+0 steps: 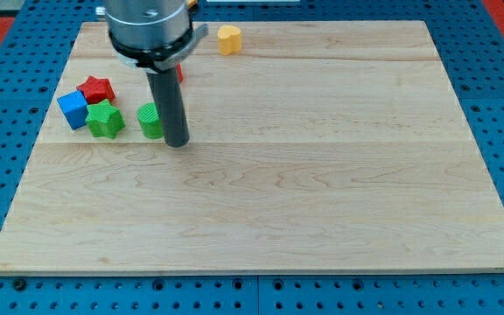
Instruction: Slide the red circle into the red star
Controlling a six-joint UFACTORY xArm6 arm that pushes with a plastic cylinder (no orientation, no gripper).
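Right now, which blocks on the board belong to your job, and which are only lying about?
For the job:
- red star
- red block, mostly hidden behind the arm; probably the red circle
- my tip, just right of the green round block

Lying about:
- blue block
- green star
- green round block
- yellow block

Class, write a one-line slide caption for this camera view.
Rod tip beside a green block; red star, blue block, green star clustered left, yellow block at top.
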